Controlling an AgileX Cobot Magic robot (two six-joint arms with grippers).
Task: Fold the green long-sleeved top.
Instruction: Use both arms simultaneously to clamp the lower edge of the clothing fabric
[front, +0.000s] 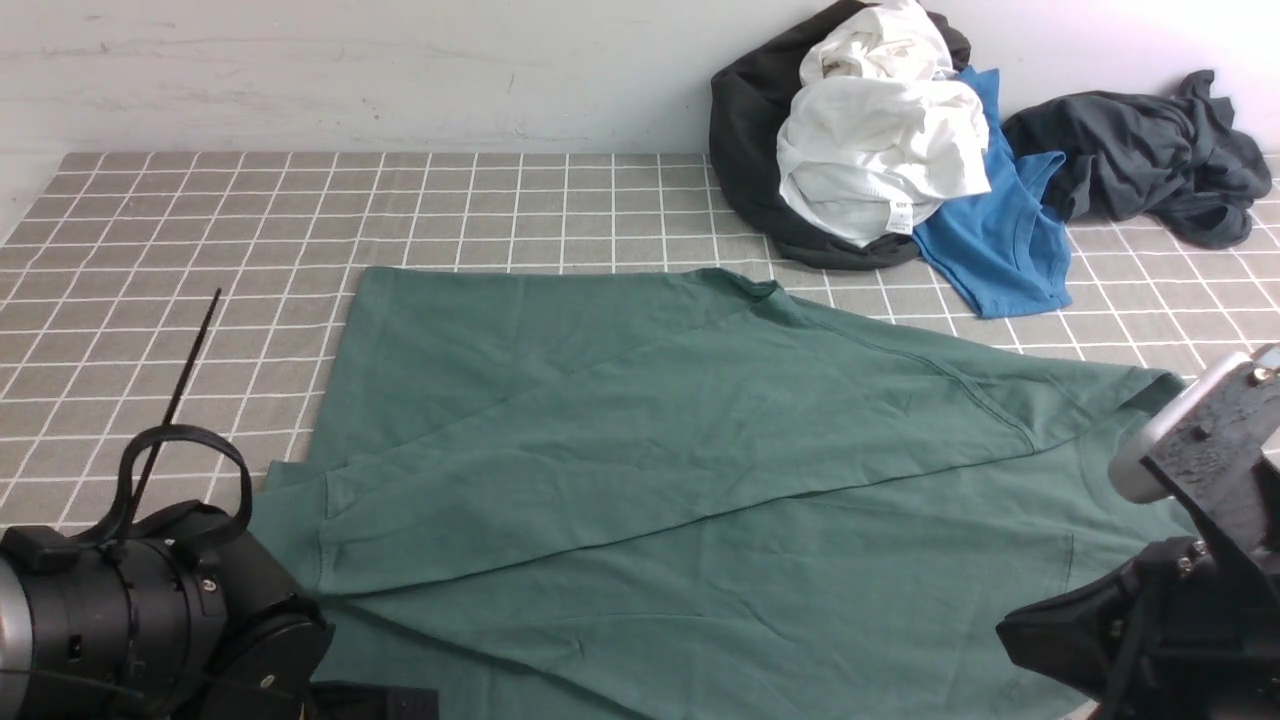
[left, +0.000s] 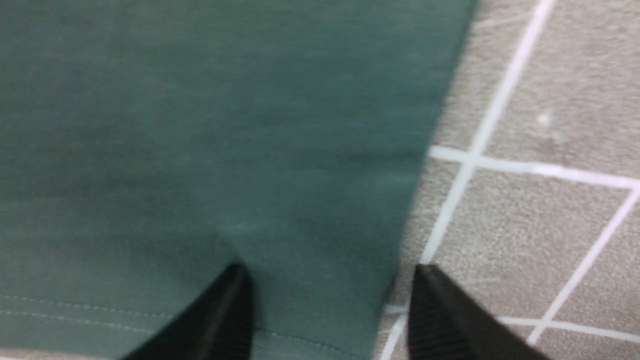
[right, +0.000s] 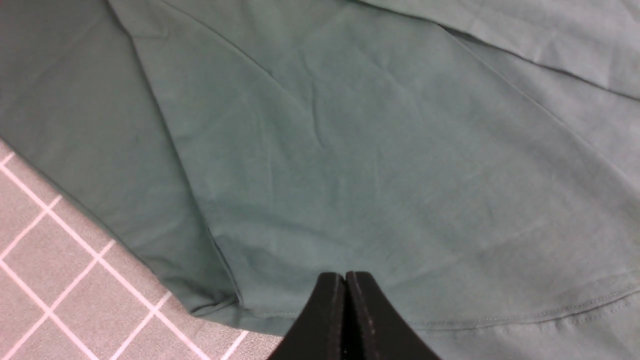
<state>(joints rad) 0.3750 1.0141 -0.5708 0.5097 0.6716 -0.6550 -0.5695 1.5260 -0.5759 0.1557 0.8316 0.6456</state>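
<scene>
The green long-sleeved top (front: 700, 450) lies spread on the checked cloth (front: 200, 250), with one part folded diagonally across its middle. Its logo and neck tag are hidden. My left gripper (left: 330, 280) is open. One fingertip (left: 235, 300) is over the fabric (left: 200, 150) near a stitched hem corner, and the other is over bare cloth beside the edge. My right gripper (right: 345, 277) is shut well above the top (right: 375, 150), near its stitched hem, and no fabric shows between the jaws. In the front view only the arms' bodies and the right gripper's shut fingers show, at the bottom corners.
A pile of clothes sits at the back right against the wall: a black garment (front: 745, 150), a white one (front: 880, 140), a bright blue tee (front: 1000, 240) and a dark grey garment (front: 1150, 150). Bare checked cloth shows to the left and behind the top.
</scene>
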